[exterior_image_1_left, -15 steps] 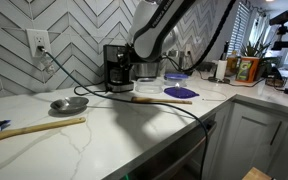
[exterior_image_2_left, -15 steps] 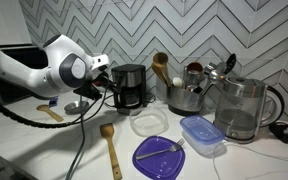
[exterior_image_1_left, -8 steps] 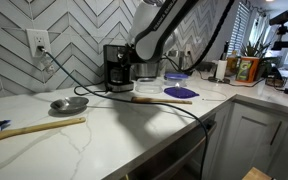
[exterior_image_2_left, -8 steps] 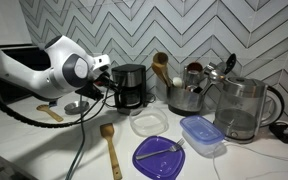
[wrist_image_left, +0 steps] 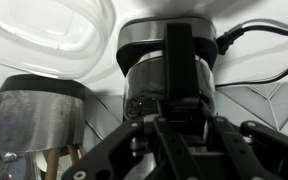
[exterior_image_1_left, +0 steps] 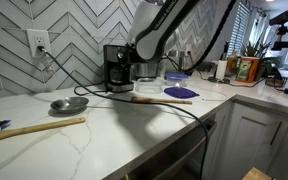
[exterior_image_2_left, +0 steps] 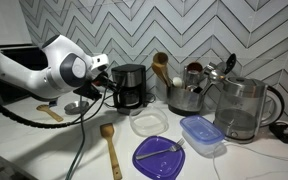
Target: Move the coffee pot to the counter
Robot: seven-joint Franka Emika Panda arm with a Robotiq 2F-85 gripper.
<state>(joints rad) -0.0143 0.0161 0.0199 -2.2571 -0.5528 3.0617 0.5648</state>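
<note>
This was a home kitchen: a white marble-look counter [exterior_image_1_left: 114,125] ran over white cabinets [exterior_image_1_left: 249,130], backed by grey chevron tile [exterior_image_2_left: 184,30] with a wall outlet [exterior_image_1_left: 38,41]. A coffee machine [exterior_image_2_left: 130,87] stood against the tile. A steel utensil holder [exterior_image_2_left: 184,95] and a glass kettle [exterior_image_2_left: 239,108] stood at its three o'clock, and a wooden spoon [exterior_image_2_left: 110,145] lay at six.

tool [wrist_image_left: 180,135] dark and blurred; jaw spread about a third of full.

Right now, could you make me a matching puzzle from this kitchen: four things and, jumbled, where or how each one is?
Things:
1. coffee pot
2. purple plate
3. wooden spoon beside that plate
4. kettle

States:
A. lying flat on the counter
B. clear glass body
C. seated in the coffee machine
D. carrying a utensil

Pairs: 1-C, 2-D, 3-A, 4-B
</note>
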